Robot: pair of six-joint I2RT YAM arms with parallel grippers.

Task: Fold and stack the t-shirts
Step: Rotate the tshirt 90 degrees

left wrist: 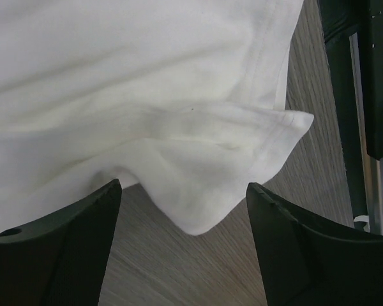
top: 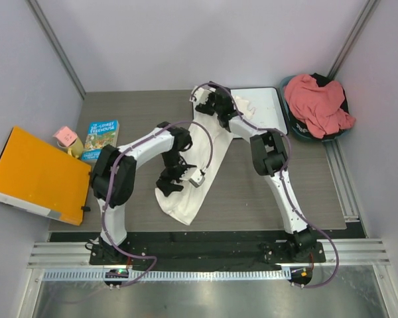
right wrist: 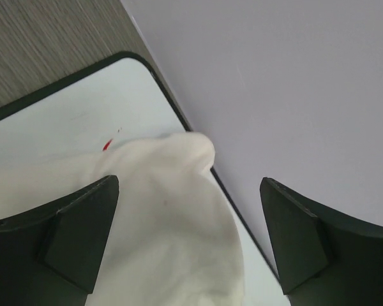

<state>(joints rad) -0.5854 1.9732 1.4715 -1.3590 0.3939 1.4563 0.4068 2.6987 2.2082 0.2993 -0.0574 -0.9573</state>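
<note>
White t-shirt (top: 186,192): laid as a long, twisted strip across the table (top: 285,192); far end bunched on the whiteboard (top: 268,99), near end spread close to the left arm; not yet folded
Pink t-shirt (top: 318,106): crumpled in the basket (top: 297,131) at the far right; not yet brought to the table
Left gripper (left wrist: 184,185): jaws spread wide over a hemmed corner at the shirt's near end; nothing clenched
Right gripper (right wrist: 190,185): jaws also wide apart above the bunched far end, close to the far wall; nothing held
Step judged: a two-point grasp is probably being lined up, so that the shirt can be drawn flat
Risk, left: only one layer of the doubled corner may be pinched; the cloth would then unroll when lifted
Risk, right: the whiteboard may be struck or dragged if the fingers are closed too low; several layers may be caught together, so that the twist is not undone
Risk, both: the shirt could be slid off the table's near edge by uneven pulling
</note>
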